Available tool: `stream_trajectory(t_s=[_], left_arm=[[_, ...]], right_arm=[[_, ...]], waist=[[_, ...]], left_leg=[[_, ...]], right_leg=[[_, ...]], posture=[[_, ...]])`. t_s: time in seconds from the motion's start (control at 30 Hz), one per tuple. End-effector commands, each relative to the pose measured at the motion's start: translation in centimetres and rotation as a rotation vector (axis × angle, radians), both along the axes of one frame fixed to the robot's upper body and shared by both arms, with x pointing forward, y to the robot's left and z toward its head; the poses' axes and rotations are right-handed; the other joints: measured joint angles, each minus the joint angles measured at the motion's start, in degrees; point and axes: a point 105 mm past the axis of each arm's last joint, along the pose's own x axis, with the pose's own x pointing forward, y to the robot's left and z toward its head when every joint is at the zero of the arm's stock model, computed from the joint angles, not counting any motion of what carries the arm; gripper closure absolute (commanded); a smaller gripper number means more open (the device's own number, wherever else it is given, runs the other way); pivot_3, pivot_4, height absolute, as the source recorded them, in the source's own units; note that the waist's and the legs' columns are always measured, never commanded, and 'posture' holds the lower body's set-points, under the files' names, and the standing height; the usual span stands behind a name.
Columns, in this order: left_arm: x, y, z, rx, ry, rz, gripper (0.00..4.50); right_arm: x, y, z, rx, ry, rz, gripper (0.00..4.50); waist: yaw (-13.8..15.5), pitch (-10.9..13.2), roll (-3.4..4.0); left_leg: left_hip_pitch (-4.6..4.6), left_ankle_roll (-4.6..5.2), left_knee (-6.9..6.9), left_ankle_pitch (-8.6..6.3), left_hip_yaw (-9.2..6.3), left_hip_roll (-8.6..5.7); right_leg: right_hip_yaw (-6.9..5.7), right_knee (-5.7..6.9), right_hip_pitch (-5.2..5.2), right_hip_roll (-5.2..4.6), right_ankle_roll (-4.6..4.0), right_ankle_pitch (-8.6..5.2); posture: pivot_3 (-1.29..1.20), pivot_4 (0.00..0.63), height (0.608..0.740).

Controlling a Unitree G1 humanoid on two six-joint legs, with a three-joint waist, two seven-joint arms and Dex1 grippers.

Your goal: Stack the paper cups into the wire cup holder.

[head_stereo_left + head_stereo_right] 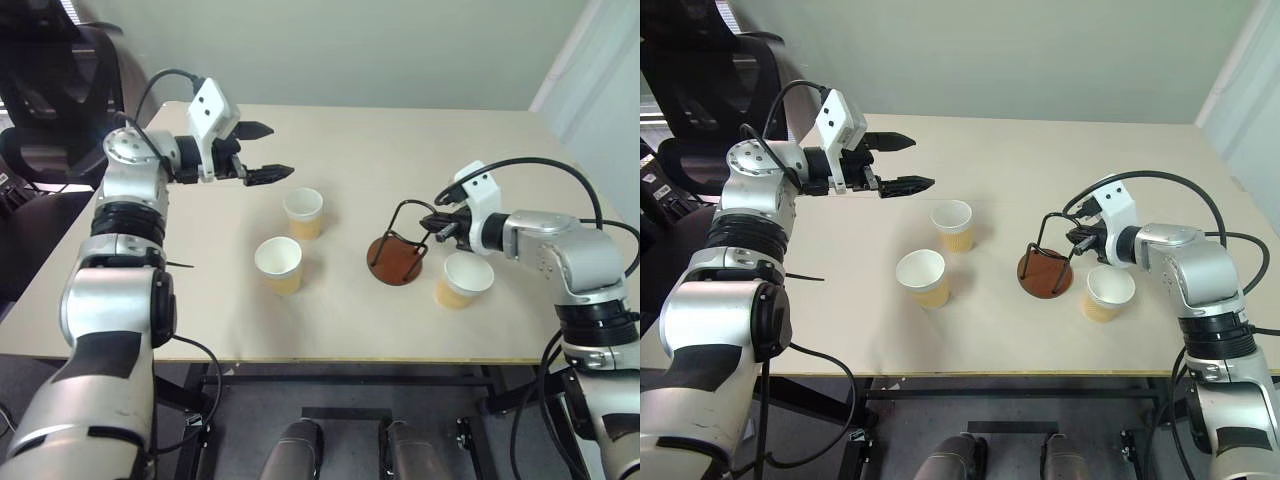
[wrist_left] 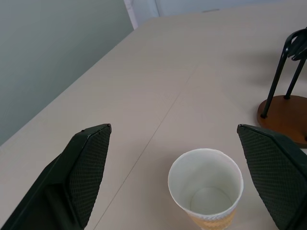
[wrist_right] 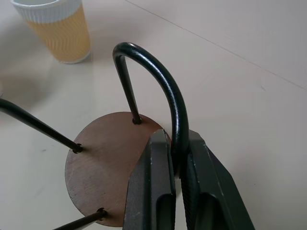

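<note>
The wire cup holder (image 1: 398, 255) stands right of the table's middle, a reddish-brown disc with black wire loops. My right gripper (image 1: 436, 224) is shut on one wire loop (image 3: 163, 86) of it, the fingers (image 3: 151, 191) pinching the wire from both sides. Three paper cups stand upright: one (image 1: 304, 212) near the middle, one (image 1: 279, 265) in front of it, and one (image 1: 464, 279) just right of the holder, under my right wrist. My left gripper (image 1: 262, 152) hovers open above the table, left of and behind the middle cup (image 2: 206, 187).
The beige table (image 1: 340, 330) has its front edge close below the cups. A black office chair (image 1: 60, 90) stands off the table's far left corner. Black cables hang from both arms.
</note>
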Motion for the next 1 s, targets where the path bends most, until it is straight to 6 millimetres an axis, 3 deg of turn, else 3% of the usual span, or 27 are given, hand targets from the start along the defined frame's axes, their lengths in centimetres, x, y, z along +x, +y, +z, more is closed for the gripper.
stream_trajectory(t_s=[0.03,0.33,0.6,1.0], left_arm=[[-0.3,0.2,1.5,-0.001,-0.060,0.004,0.00],[-0.2,0.1,1.5,0.003,-0.061,0.004,0.00],[-0.1,0.0,1.5,0.007,-0.061,0.004,0.00],[-0.1,-0.1,1.4,0.006,-0.061,0.005,0.00]], right_arm=[[0.1,0.6,0.3,0.027,0.007,-0.045,4.47],[1.3,1.4,2.4,0.069,-0.027,-0.099,4.47],[0.7,3.1,4.1,0.051,0.000,0.057,4.47],[1.2,2.7,4.6,-0.093,-0.030,0.130,4.47]], waist=[[0.0,0.0,-0.01],[-0.2,0.0,0.03],[-0.2,0.0,0.04],[-0.1,0.0,0.05]], left_leg=[[0.02,-0.02,-0.02,0.00,0.02,0.00],[-0.13,-0.14,-0.10,0.04,0.00,-0.02],[-0.32,-0.19,-0.19,-0.02,0.06,-0.03],[-0.46,-0.19,-0.16,-0.06,-0.02,0.00]], right_leg=[[-0.03,0.02,0.00,0.03,-0.01,0.00],[-0.03,0.04,-0.29,0.12,-0.11,0.06],[-0.17,0.02,-0.50,0.11,-0.16,0.03],[-0.14,0.05,-0.63,0.06,-0.19,0.01]], posture=[[0.00,0.150,0.740],[0.00,0.150,0.740],[0.00,0.150,0.740],[0.00,0.150,0.740]])
